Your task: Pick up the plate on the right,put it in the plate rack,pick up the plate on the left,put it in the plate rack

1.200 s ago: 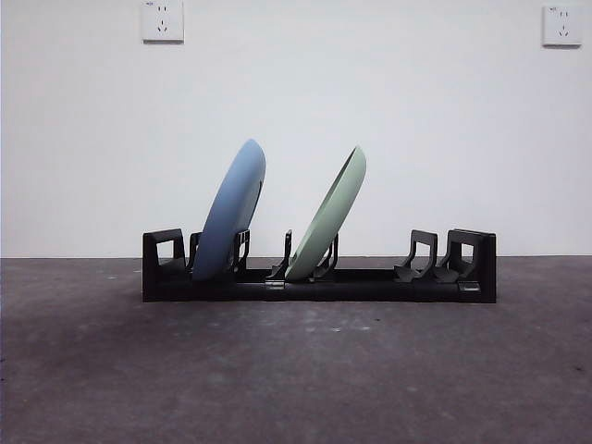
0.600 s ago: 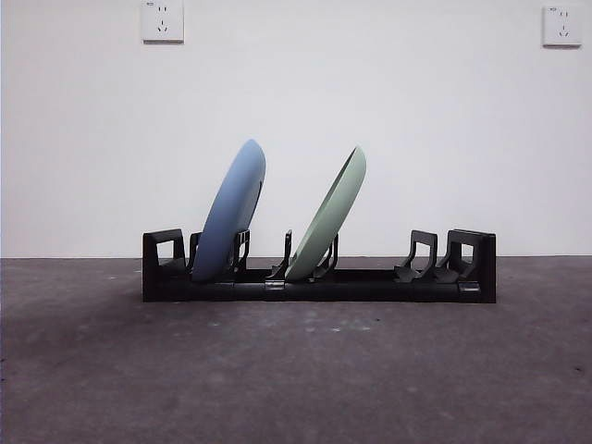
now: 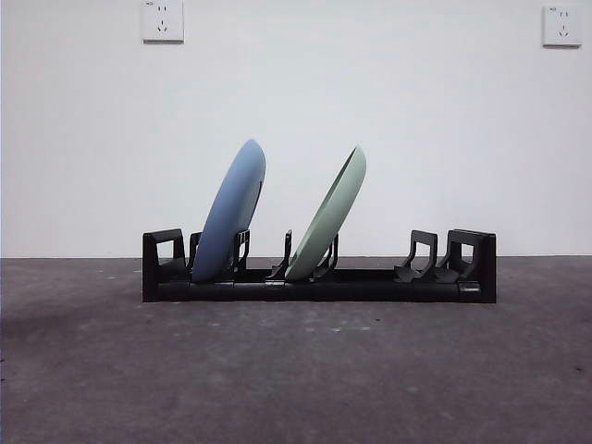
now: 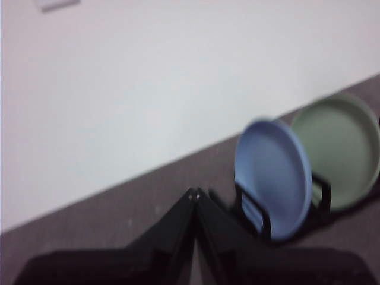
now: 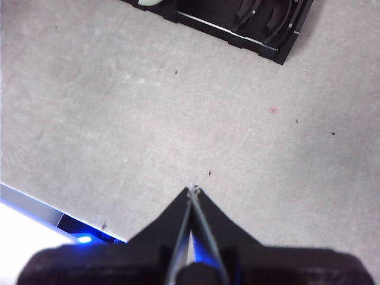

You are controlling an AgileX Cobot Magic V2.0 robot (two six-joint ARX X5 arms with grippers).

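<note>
We see the plate rack [image 3: 319, 277] on a dark grey, speckled table [image 3: 296, 379], before a plain white wall [image 3: 416, 120] with two sockets [image 3: 163, 20]. In the rack the blue plate [image 3: 229, 215] and the green plate [image 3: 326, 217] both lean. The left gripper [image 4: 194, 193] and the right gripper [image 5: 192, 190] are both pressed closed, grasping nothing, away from the rack.

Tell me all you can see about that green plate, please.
The green plate is round and pale sage, with a raised rim and a matte, plastic-looking surface. It stands on edge in the black plate rack, near the middle, its bottom wedged between upright dividers and its top leaning right. The blue plate stands beside it, apart, leaning the same way. No gripper touches it.
</note>
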